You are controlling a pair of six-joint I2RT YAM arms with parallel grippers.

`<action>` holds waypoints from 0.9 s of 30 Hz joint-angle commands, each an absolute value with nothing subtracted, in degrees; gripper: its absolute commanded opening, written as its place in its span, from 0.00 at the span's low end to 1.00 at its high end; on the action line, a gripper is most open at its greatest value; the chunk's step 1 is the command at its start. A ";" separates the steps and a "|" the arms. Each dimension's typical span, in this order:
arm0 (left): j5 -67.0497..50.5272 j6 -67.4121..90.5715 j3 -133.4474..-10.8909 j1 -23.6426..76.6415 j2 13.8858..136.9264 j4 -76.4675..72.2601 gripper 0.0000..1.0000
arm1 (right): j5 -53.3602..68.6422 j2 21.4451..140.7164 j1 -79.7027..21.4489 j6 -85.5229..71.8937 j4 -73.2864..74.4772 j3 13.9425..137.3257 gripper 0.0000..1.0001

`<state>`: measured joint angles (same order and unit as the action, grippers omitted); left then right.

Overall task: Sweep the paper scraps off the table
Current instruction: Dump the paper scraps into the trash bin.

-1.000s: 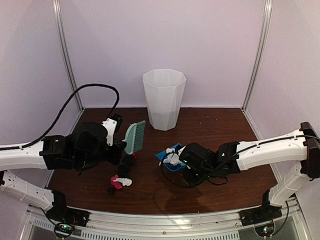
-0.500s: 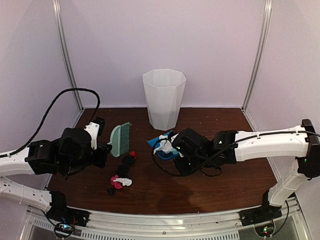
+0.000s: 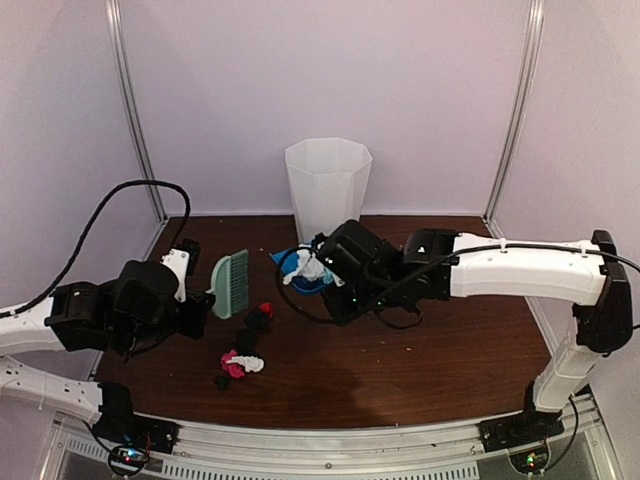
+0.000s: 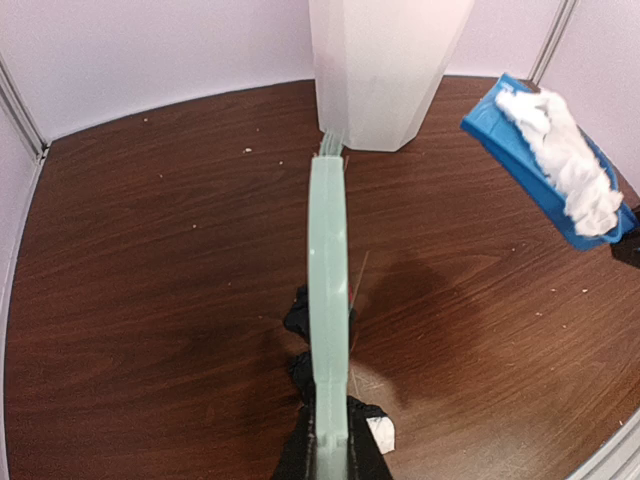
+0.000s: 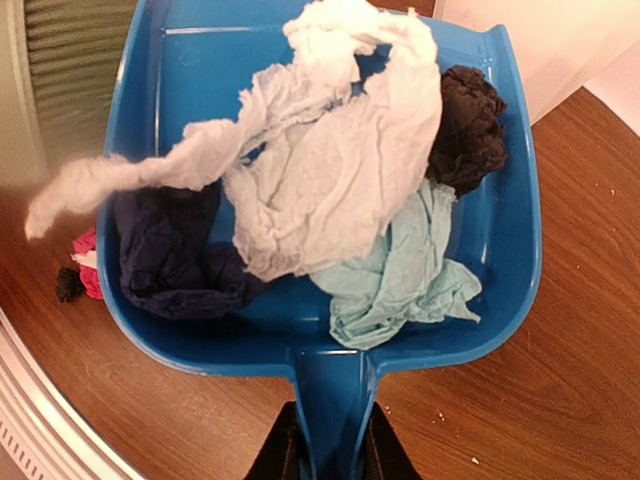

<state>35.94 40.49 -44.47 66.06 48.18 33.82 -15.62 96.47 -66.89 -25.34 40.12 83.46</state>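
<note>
Blue dustpan (image 5: 505,200) of paper scraps (image 5: 320,170) pinched by right tool (image 5: 322,450); left tool (image 4: 330,458) pinches mint-green brush (image 4: 327,260).

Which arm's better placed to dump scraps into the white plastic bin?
Likely right: the right gripper holds the blue plastic dustpan, loaded with paper scraps, beside the white bin. The left gripper holds only the mint-green brush.

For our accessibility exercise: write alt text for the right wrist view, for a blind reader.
A blue dustpan, held by its handle in the right gripper, carries white, navy, black and pale green paper scraps over the dark wood table.
</note>
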 commanded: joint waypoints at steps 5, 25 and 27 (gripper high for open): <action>38.78 46.82 -45.58 66.27 47.72 38.14 0.00 | -18.33 104.40 -65.95 -23.70 49.13 100.86 0.00; 37.66 48.82 -43.16 66.27 47.09 38.68 0.00 | -3.29 116.73 -54.53 -19.69 51.67 132.11 0.00; 37.51 48.92 -43.02 66.27 47.15 38.68 0.00 | -1.86 118.10 -53.07 -19.54 51.91 134.67 0.00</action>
<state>37.26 47.97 -43.42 66.06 47.81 40.16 -6.02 115.52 -55.70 -20.64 50.89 130.26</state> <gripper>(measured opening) 0.073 0.171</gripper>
